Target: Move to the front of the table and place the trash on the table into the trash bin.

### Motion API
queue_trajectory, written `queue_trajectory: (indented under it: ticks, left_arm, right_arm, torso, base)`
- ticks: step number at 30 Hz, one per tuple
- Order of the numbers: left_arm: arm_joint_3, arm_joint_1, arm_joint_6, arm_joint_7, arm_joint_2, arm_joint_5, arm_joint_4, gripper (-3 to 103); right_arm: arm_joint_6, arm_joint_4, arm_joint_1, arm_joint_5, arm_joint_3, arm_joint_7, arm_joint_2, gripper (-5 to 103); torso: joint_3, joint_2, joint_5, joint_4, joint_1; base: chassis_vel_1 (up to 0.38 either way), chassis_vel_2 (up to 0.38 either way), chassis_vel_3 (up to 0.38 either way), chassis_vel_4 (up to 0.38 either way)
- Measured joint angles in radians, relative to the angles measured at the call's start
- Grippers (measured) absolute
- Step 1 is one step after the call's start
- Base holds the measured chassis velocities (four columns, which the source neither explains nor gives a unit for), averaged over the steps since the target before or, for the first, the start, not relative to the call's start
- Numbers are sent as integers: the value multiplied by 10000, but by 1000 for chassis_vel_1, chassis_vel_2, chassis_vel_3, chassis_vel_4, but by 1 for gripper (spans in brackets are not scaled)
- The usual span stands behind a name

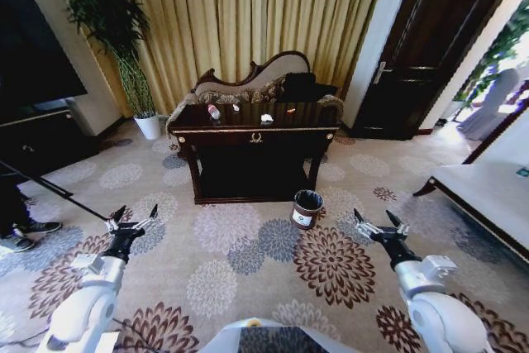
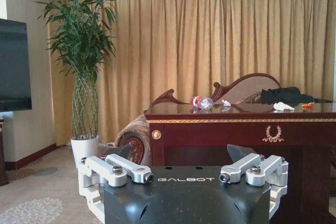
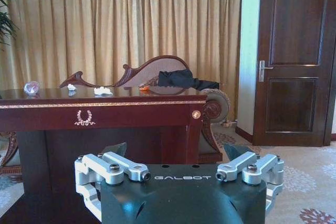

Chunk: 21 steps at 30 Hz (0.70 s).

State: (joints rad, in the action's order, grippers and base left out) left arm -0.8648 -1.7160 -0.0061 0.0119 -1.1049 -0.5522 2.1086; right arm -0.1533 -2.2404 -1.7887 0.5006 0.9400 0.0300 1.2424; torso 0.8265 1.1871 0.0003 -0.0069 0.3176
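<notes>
The dark glossy table point(image 1: 285, 132) with gold trim stands ahead across the carpet. On its top lie a clear bottle with a red label point(image 1: 214, 111), crumpled white paper point(image 1: 266, 118) and a smaller white scrap point(image 1: 235, 107). The trash bin point(image 1: 307, 208) sits on the floor in front of the table's right leg. My left gripper point(image 1: 132, 219) and right gripper point(image 1: 376, 225) hover just above table height, both open and empty, well short of the table. The left wrist view shows the bottle point(image 2: 201, 102) and paper point(image 2: 283, 106); the right wrist view shows the bottle point(image 3: 31, 87) and paper point(image 3: 102, 91).
A chaise point(image 1: 264, 80) with a dark cloth stands behind the table, before gold curtains. A tall plant in a white pot point(image 1: 149, 126) and a TV point(image 1: 33, 47) are at the left, a dark door point(image 1: 430, 47) and a white bench point(image 1: 488, 196) at the right. Shoes point(image 1: 16, 233) show at the left edge.
</notes>
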Motion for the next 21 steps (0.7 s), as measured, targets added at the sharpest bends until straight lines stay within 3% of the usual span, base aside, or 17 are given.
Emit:
queue_trajectory:
  ticks: [21]
  left_arm:
    - [212, 145, 39, 22, -162, 227, -84, 100]
  right_arm:
    - [98, 222, 87, 6, -73, 96, -37, 100]
  torso:
    - [0, 0, 0, 0, 0]
  base:
    - [0, 0, 0, 0]
